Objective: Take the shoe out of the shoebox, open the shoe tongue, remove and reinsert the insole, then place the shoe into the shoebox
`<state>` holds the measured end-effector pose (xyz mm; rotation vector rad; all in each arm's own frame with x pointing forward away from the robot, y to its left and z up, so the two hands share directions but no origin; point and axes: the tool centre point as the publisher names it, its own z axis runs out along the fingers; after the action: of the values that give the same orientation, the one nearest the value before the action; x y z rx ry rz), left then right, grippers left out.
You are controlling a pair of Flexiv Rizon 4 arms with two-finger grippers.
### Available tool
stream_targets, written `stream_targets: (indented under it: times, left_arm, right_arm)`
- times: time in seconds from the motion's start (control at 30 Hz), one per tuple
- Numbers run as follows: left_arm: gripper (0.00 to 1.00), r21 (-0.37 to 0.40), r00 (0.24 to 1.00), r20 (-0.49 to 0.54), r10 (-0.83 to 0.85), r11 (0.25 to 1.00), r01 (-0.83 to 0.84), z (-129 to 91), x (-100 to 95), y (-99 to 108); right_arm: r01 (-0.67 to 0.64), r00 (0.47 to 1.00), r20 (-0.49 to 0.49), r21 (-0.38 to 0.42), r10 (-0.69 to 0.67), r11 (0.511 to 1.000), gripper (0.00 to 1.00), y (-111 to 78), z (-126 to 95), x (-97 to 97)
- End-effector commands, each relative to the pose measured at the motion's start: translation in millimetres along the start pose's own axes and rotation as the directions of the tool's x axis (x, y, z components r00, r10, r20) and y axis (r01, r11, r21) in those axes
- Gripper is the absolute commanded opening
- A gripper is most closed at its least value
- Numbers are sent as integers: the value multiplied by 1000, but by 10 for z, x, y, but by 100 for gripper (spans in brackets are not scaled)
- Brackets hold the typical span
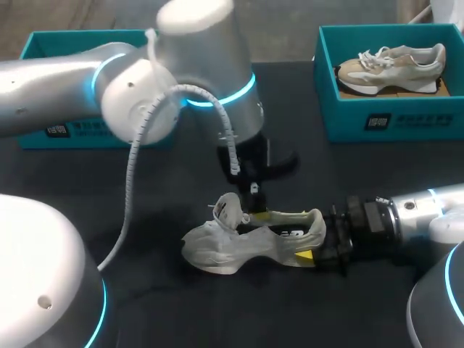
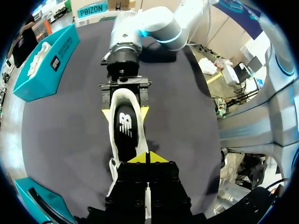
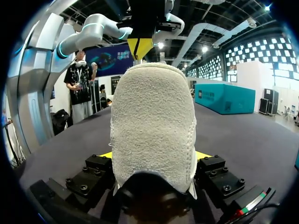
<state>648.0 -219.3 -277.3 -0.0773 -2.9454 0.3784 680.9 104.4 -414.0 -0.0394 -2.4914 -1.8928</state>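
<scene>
Head view: near the middle of the black table (image 1: 109, 188), closer to its near edge, lies the white shoe (image 1: 239, 243), toe toward the left edge and heel toward the right. The right gripper (image 1: 310, 238) comes in low from the right edge and is clamped on the heel. In the left wrist view its 2 yellow tips sit against both sides of the heel, and in the right wrist view the fleecy heel back fills the gap between them.

Just beyond, the left gripper (image 2: 147, 157) hangs down over the shoe's opening at the tongue (image 1: 228, 208), which stands raised. Its 2 tips are pressed together at the front rim of the opening; whether any fabric is pinched between them I cannot tell. The dark insole (image 2: 126, 128) lies inside the shoe, between the 2 grippers.

Along the far edge stand 2 teal boxes — the left shoebox (image 1: 65, 40) at the far left corner and the right shoebox (image 1: 391, 116) at the far right corner, holding a beige shoe (image 1: 388, 64).
</scene>
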Motion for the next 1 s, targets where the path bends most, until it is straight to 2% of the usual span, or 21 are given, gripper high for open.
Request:
stream_targets:
  times: [0.03,0.23,0.47,0.67,1.0]
  left_arm:
    - [0,-27,1000,-1,-2,1000,2,40,-19,-104]
    - [0,-27,1000,-1,-2,1000,2,40,-19,-104]
    - [0,-44,995,-19,100,994,-101,396,-186,-363]
    - [0,-59,990,-16,139,988,-139,566,-251,-432]
    - [0,-87,993,-13,119,989,-120,820,-305,-341]
  right_arm:
    - [0,1000,1,2,0,1000,0,3,5,-2]
    - [0,1000,1,2,0,1000,0,3,5,-2]
    - [0,1000,1,2,0,1000,0,3,5,-2]
    - [0,1000,1,2,0,1000,0,3,5,-2]
    - [0,1000,1,2,0,1000,0,3,5,-2]
